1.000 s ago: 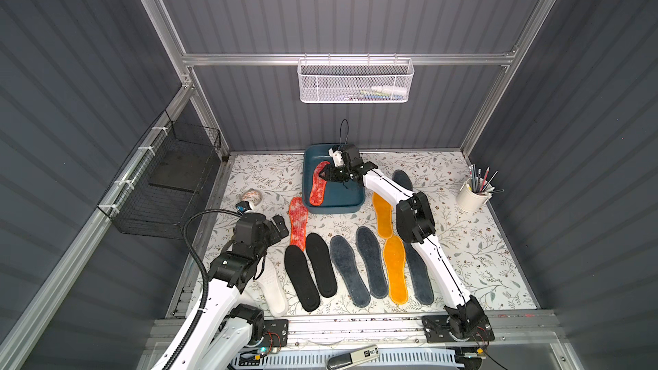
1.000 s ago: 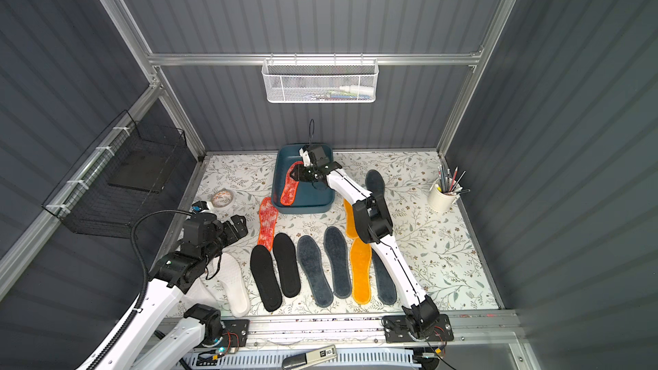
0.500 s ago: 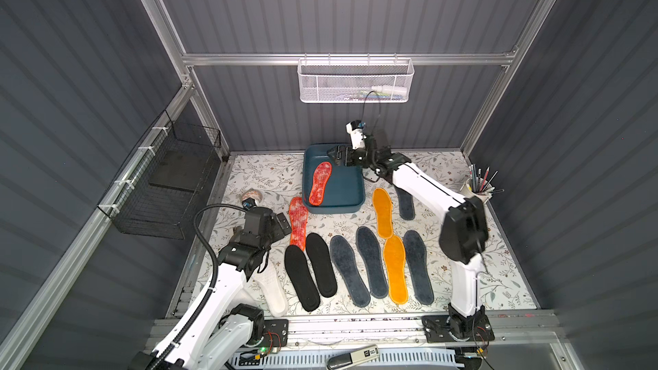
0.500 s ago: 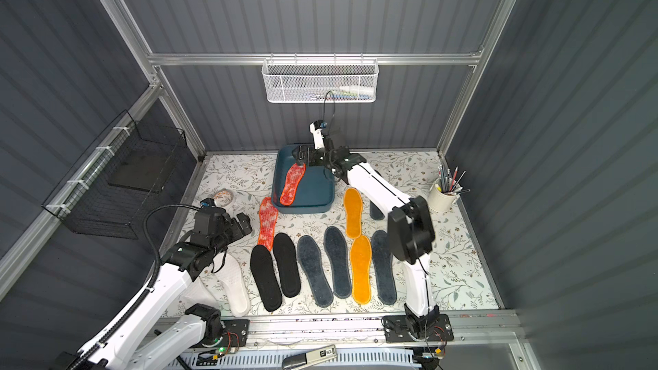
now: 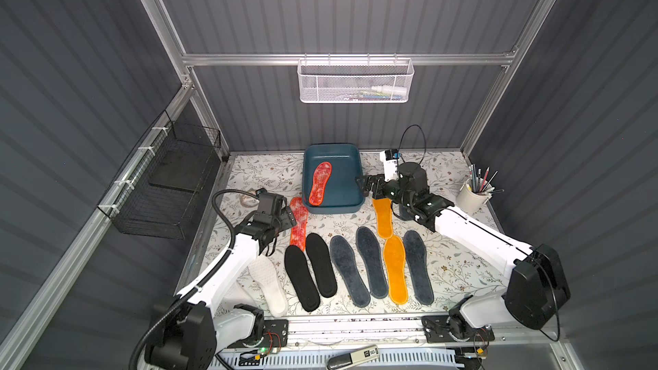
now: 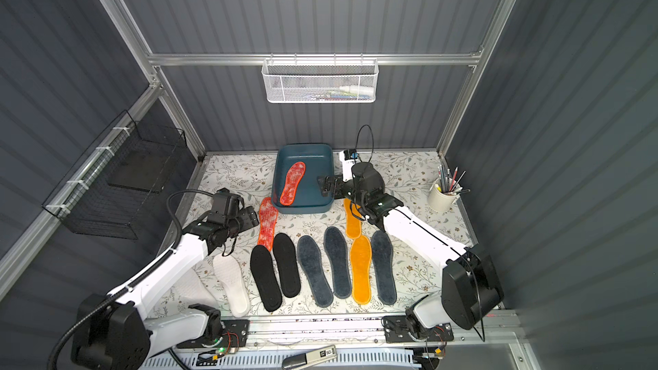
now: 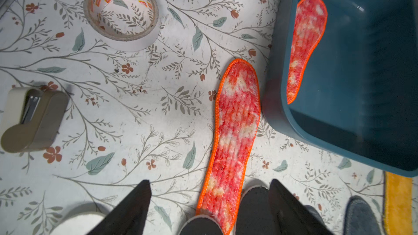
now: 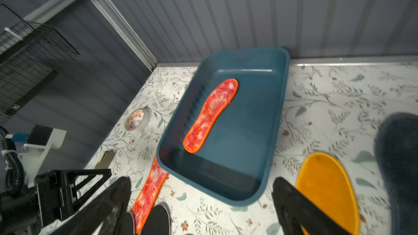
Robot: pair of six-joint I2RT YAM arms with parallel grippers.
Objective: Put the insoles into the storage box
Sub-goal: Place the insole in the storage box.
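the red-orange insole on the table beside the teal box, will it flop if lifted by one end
Probably floppy: the red-orange insole looks thin and fabric-like, with stitched edging, so the free end would likely droop. Likely light, being flat and thin. Its fuzzy top looks grippy, not slippery.

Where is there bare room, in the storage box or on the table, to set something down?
Storage box: bare floor on the side of the red-orange insole nearer the pencil cup. Table: bare far corner between box and black wire basket. Crowded: the near row of insoles.
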